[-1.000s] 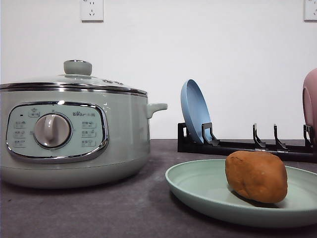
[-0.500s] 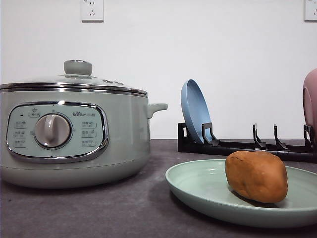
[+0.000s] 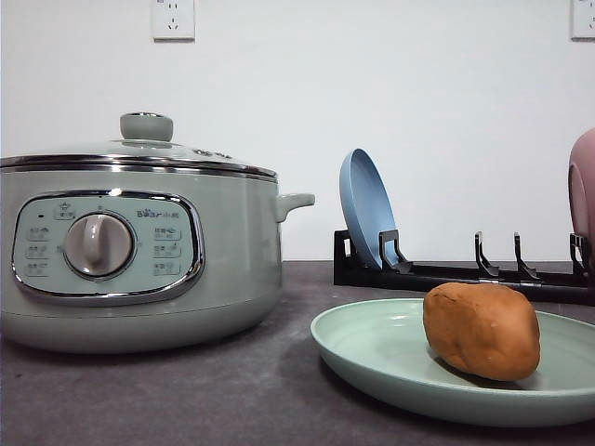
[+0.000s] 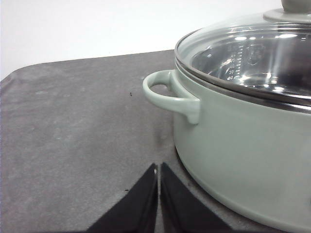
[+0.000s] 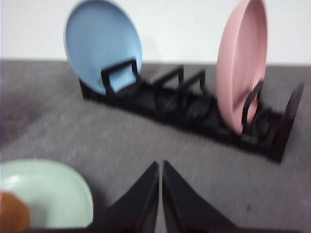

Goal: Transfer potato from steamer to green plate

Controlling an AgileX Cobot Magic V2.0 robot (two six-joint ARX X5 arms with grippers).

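The orange-brown potato (image 3: 482, 330) rests on the pale green plate (image 3: 390, 358) at the front right of the table. An edge of the potato (image 5: 12, 212) and the plate (image 5: 48, 191) also show in the right wrist view. The sage-green steamer (image 3: 139, 251) stands at the left with its glass lid on; its side handle (image 4: 167, 94) and lid (image 4: 248, 53) appear in the left wrist view. My left gripper (image 4: 159, 170) is shut and empty over the mat beside the steamer. Away from the plate, my right gripper (image 5: 160, 167) is shut and empty.
A black dish rack (image 3: 446, 271) stands behind the plate. It holds an upright blue plate (image 3: 365, 209) and a pink plate (image 5: 240, 63). Dark grey mat (image 4: 73, 136) covers the table. Wall sockets (image 3: 172, 19) sit high on the white wall.
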